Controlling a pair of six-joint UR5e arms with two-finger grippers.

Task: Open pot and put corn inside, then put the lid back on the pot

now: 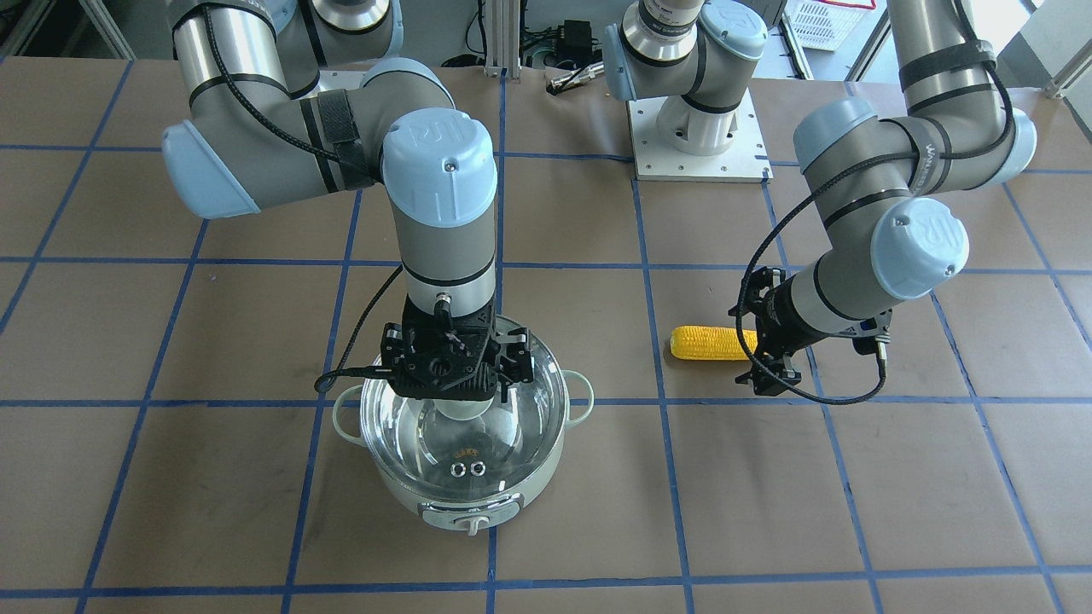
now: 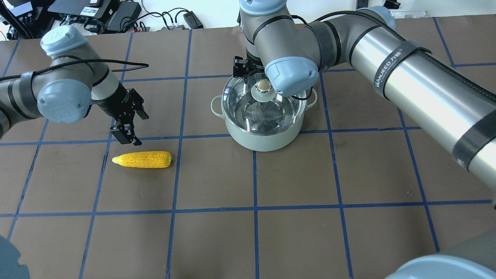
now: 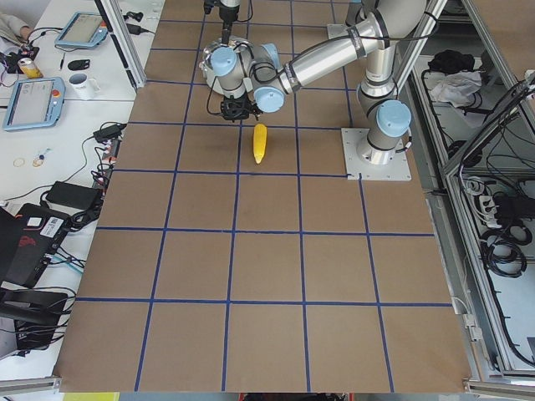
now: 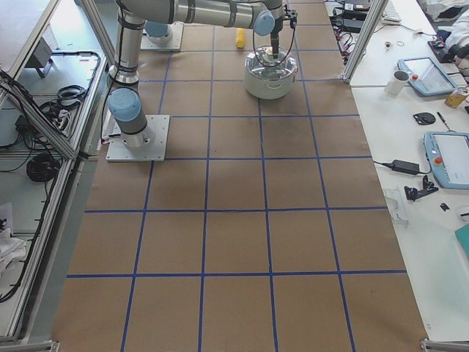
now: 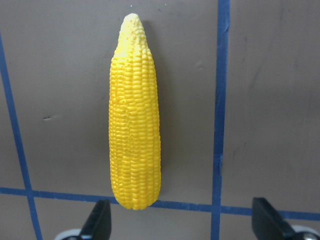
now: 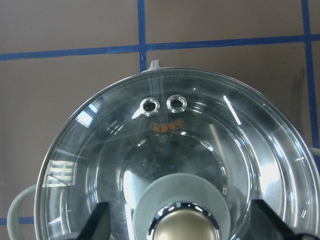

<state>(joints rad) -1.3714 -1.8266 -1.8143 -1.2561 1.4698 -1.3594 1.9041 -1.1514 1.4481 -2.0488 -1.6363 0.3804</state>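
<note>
Glass lid (image 6: pixel 175 150) seated on the mint-green pot (image 2: pixel 263 139), its gold knob (image 2: pixel 264 84) framed by the right gripper (image 6: pixel 182 222), whose fingers stand wide apart at 3 and 9 o'clock of the knob, gripping nothing. Two vent rings (image 6: pixel 162 104) sit at 12 o'clock from the knob in the wrist view. The corn (image 2: pixel 142 159) lies flat on the table (image 2: pixel 348 174), well apart from the pot at about 8 o'clock in the overhead view, pointed tip toward 9 o'clock. The left gripper (image 2: pixel 133 127) hangs over the cob, spread wide and empty. Blue tape lines (image 2: pixel 254 182) grid the brown tabletop around them.
</note>
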